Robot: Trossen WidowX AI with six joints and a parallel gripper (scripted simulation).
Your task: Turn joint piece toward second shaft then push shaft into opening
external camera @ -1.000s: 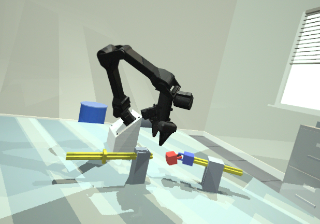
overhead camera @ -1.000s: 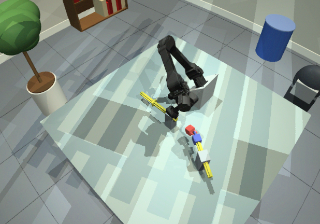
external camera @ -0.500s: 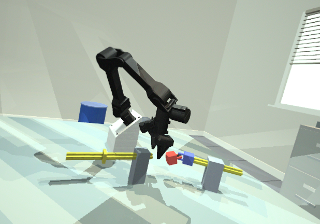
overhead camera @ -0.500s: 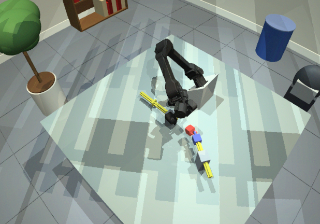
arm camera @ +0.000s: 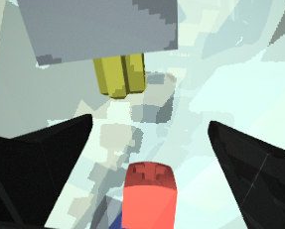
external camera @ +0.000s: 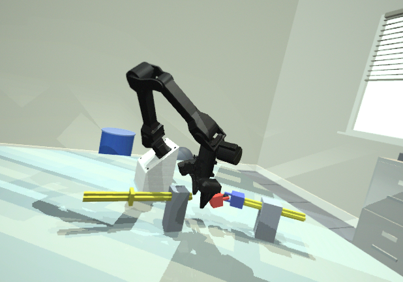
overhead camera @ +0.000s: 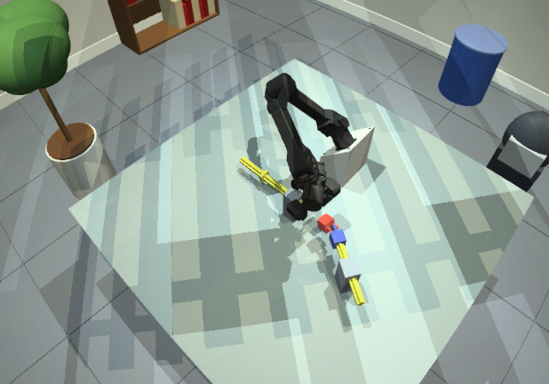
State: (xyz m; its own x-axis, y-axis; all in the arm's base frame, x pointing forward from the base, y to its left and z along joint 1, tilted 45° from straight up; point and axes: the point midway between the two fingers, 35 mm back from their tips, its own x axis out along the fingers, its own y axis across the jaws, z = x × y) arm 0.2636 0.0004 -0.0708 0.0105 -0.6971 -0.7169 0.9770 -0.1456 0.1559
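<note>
The red joint piece (overhead camera: pixel 325 222) (external camera: pixel 216 200) (arm camera: pixel 149 209) hangs on the blue fork (overhead camera: pixel 338 237) (external camera: pixel 237 200) of the first yellow shaft (overhead camera: pixel 356 292) (external camera: pixel 293 215), held in a grey block (overhead camera: pixel 349 269) (external camera: pixel 268 220). Its cross-shaped opening faces roughly toward the second yellow shaft (overhead camera: pixel 250 167) (external camera: pixel 107 196) (arm camera: pixel 113 78); exact alignment is unclear. That shaft's end pokes a little out of the other grey block (external camera: pixel 175 211) (arm camera: pixel 103 29), apart from the red piece. My gripper (external camera: pixel 199 200) (arm camera: pixel 150 122) is open and empty, low between shaft end and red piece. Its tips are hidden in the top view.
A yellow collar (overhead camera: pixel 265 176) (external camera: pixel 131 196) sits partway along the second shaft, on the far side of its block. The arm's white base (overhead camera: pixel 351 160) (external camera: pixel 154 175) stands behind the blocks. The two grey blocks stand close on either side of the gripper.
</note>
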